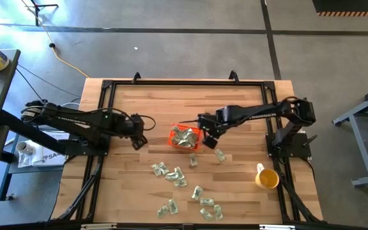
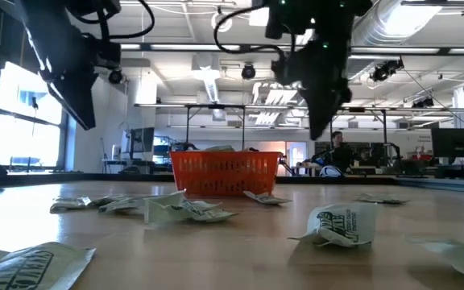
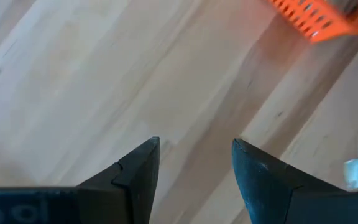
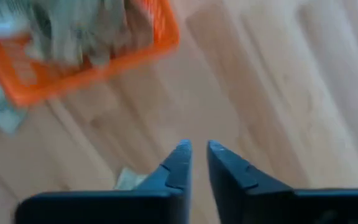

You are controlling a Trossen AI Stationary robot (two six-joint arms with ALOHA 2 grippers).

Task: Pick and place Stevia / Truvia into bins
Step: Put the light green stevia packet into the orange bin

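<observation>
Sachets, small flat pale green and white paper ones (image 1: 184,138), already fill the square orange-red plastic basket (image 1: 173,137); more lie loose on the wooden table (image 1: 126,191) on its near side. Right gripper (image 1: 207,135) hangs just beside the basket, jaws nearly pressed together and holding nothing, seemingly just past a drop. Left gripper (image 1: 139,140) waits on the basket's opposite side, jaws spread and empty. Only the low view shows both grippers raised clear of the tabletop; only the right wrist view shows the narrow jaw gap
</observation>
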